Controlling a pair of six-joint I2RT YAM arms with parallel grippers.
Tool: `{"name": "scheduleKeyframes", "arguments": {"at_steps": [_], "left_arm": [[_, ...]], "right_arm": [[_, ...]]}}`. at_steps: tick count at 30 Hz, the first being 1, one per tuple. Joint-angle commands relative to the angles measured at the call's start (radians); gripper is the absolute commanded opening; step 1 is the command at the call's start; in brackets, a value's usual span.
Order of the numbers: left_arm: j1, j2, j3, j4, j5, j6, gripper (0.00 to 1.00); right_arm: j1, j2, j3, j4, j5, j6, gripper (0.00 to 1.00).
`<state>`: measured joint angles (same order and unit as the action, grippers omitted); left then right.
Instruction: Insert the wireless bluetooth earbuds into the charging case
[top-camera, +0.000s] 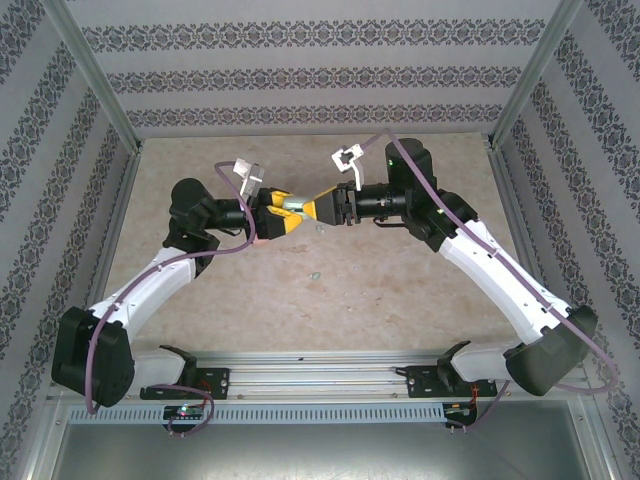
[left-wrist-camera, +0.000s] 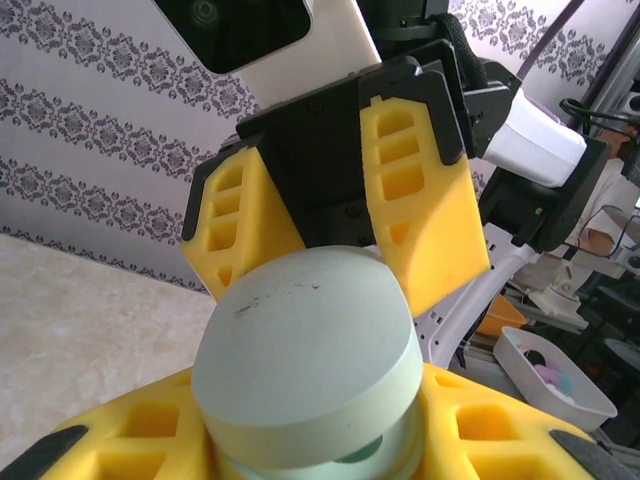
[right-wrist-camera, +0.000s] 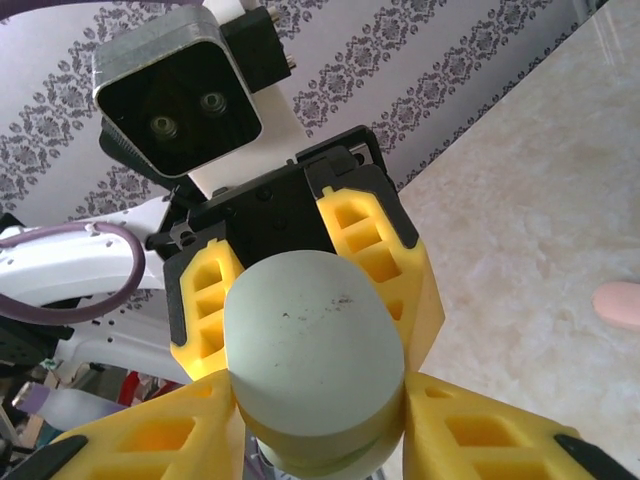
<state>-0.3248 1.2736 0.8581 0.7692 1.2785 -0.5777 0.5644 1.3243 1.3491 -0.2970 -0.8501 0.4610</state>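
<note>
A pale green oval charging case (top-camera: 293, 205) hangs in the air over the middle of the table, between both grippers. My left gripper (left-wrist-camera: 315, 400) is shut on its lower part, and its lid (left-wrist-camera: 300, 340) stands slightly ajar. From the opposite side my right gripper (right-wrist-camera: 320, 400) is opening around the same case (right-wrist-camera: 310, 340), its yellow fingers (left-wrist-camera: 425, 220) showing past the lid. A tiny pale green earbud (top-camera: 314, 277) lies on the table in front of the grippers. A pinkish rounded piece (right-wrist-camera: 618, 303), perhaps an earbud, rests on the table and is cut off by the picture's edge.
Patterned walls (top-camera: 300, 75) close in the beige table (top-camera: 400, 290) at the back and sides. A metal rail (top-camera: 320, 375) runs along the near edge between the arm bases. Beyond the table stands a white tray (left-wrist-camera: 520, 360) with small coloured items.
</note>
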Motion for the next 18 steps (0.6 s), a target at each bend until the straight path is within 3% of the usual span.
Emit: {"name": "scheduleKeyframes", "arguments": {"at_steps": [1, 11, 18], "left_arm": [[-0.014, -0.002, -0.004, 0.099, 0.087, -0.03, 0.07], [-0.014, -0.004, 0.009, 0.056, 0.091, -0.021, 0.07], [-0.014, -0.002, 0.022, 0.026, 0.094, -0.013, 0.07]], "right_arm": [[-0.011, 0.009, -0.013, 0.095, 0.091, 0.048, 0.42], [-0.002, 0.034, 0.011, 0.111, 0.143, 0.016, 0.49], [0.028, 0.061, 0.045, 0.05, 0.122, -0.079, 0.42]]}}
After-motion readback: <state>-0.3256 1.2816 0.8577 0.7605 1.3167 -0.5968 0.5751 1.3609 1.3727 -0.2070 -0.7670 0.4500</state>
